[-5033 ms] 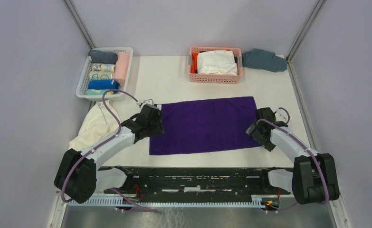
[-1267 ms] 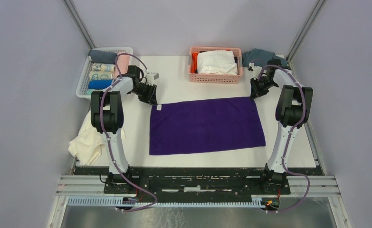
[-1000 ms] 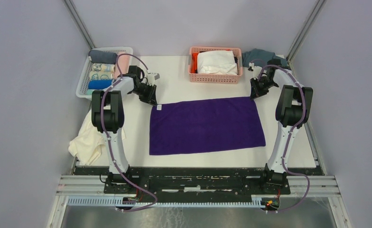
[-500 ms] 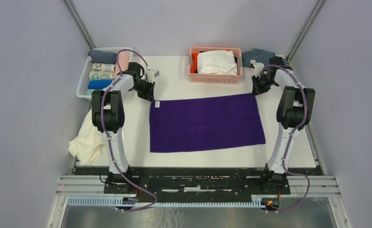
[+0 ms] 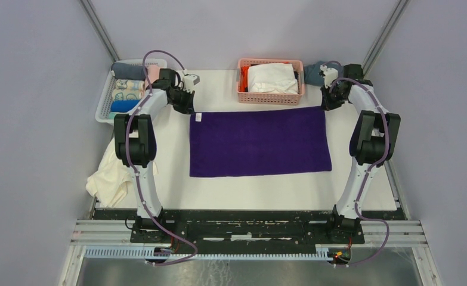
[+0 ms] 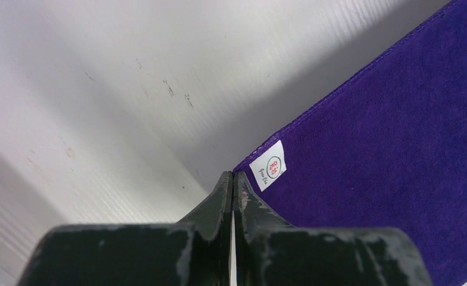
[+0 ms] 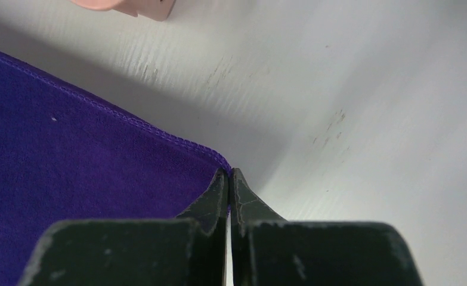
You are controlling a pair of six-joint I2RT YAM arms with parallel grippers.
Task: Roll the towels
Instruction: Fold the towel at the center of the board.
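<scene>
The deep purple towel (image 5: 259,141) lies spread flat in the middle of the table. My left gripper (image 5: 187,110) is shut on its far left corner, beside a small white label (image 6: 268,173). In the left wrist view the gripper (image 6: 232,174) pinches the very tip of the purple towel (image 6: 386,149). My right gripper (image 5: 325,107) is shut on the far right corner. In the right wrist view the gripper (image 7: 228,171) meets on the hemmed corner of the towel (image 7: 70,155). The cream-white towel (image 5: 113,170) lies crumpled at the table's left edge.
A white basket (image 5: 104,107) with several rolled towels stands at the far left. A pink basket (image 5: 271,99) holding white and orange cloth sits at the far middle, its corner (image 7: 135,6) close to my right gripper. A teal-grey cloth (image 5: 313,71) lies behind the right arm.
Both grippers closed on the towel's far corners and pulled away from the arm bases. The whole purple towel slid toward the baskets.
</scene>
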